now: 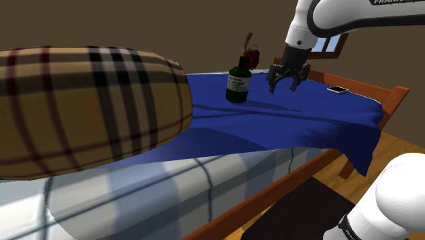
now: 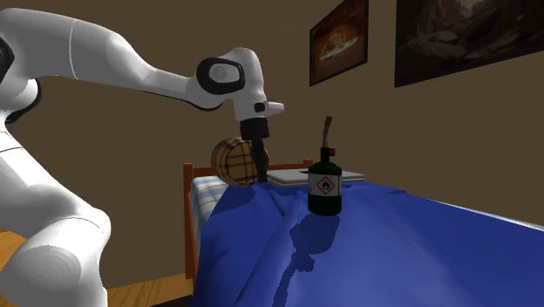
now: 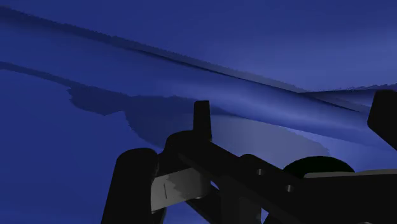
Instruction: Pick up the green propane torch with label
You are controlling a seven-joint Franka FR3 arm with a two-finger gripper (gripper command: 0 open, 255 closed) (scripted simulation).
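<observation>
Shoulder view, near to far: past the plaid bolster (image 1: 82, 109) at 9 o'clock, the blue bedspread (image 1: 293, 123) carries the green torch (image 1: 238, 85) upright near 12, my gripper (image 1: 285, 87) spread and empty at its 3 o'clock, not touching it; I judge the torch rigid, fairly heavy, smooth and tippy, so I'd clasp the round body, not the thin nozzle.

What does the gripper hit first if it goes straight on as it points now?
Most likely the blue blanket: the gripper points down at bare cloth, the green torch standing apart on the shoulder view's left.

A blue blanket (image 1: 293, 119) covered the wooden-framed bed (image 2: 188, 227). A plaid bolster pillow (image 1: 88, 109) lay on it, and framed pictures (image 2: 338, 39) hung on the wall.
</observation>
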